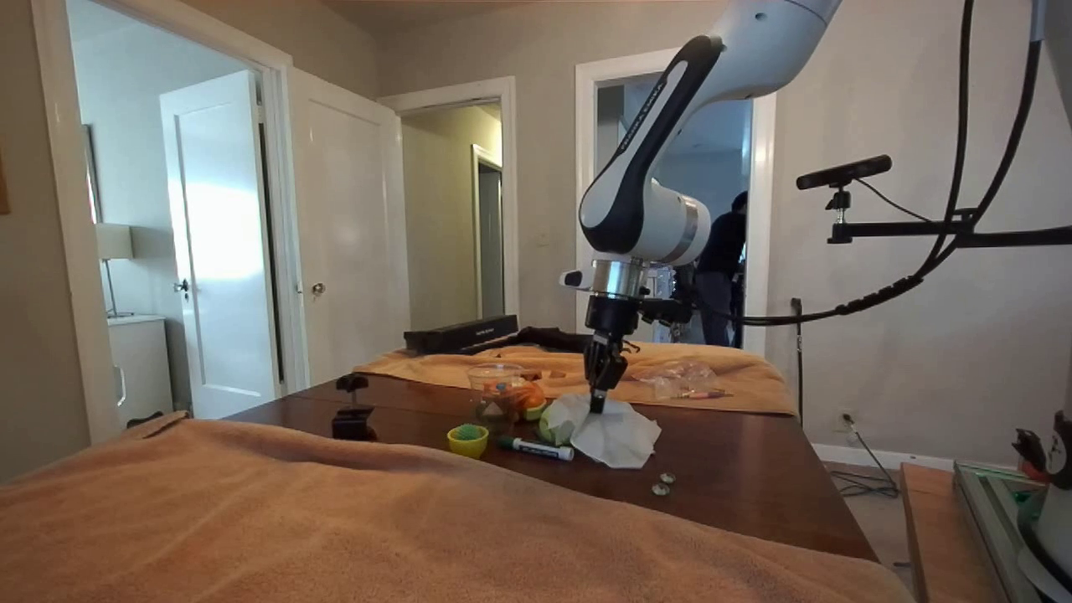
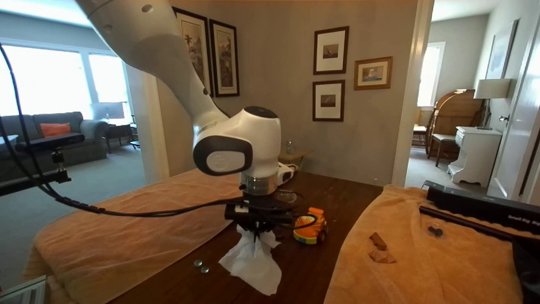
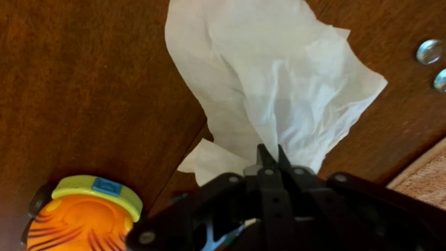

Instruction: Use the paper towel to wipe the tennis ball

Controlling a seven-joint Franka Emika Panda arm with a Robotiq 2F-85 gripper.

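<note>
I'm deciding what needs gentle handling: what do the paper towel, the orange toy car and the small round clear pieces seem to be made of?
Paper towel: apparently thin, matte paper, judging by its creases and limp folds.
Orange toy car: probably molded plastic, smooth with a low sheen and bright colors.
Small round clear pieces: likely glass, shiny with bright highlights, though plastic is possible.

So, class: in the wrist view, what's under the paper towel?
The wooden table borders the paper towel, and a seam disappears beneath it; anything else there would be covered.
</note>
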